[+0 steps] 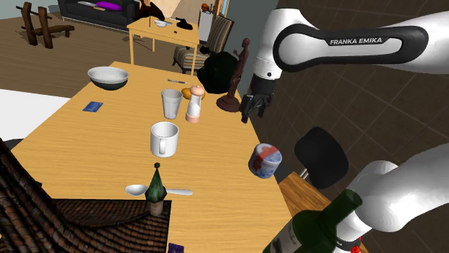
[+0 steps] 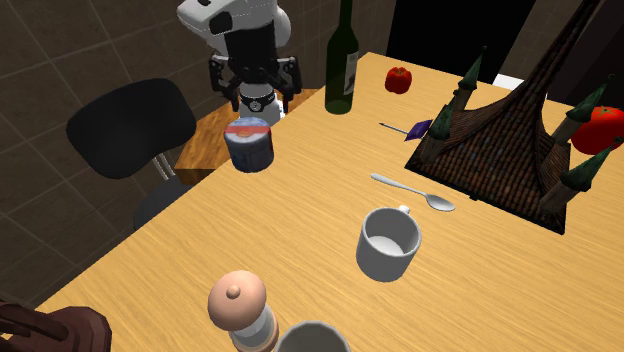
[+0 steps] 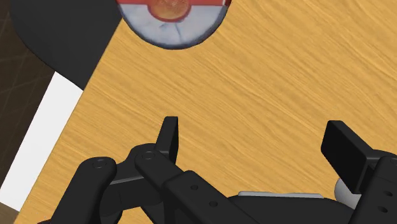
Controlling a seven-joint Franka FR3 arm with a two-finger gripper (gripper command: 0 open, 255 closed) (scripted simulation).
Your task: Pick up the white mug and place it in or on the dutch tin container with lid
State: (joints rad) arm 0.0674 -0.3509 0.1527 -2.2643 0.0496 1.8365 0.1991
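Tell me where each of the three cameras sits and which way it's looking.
Shoulder view: beside the robot, looking down over the wooden table at the white mug; the white arm and claw show.
Second exterior view: across the table, facing the robot over the mug; its claw shows beyond the tin container.
Wrist view: on the hand, looking down at the tabletop; both black fingers show, open.
Shared: all three show the tin container.

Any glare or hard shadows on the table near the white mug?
Shoulder view: table evenly lit, no glare, no clear shadow beside the white mug. Second exterior view: same flat light, a black area beyond the table. Wrist view: even wood under the hand.
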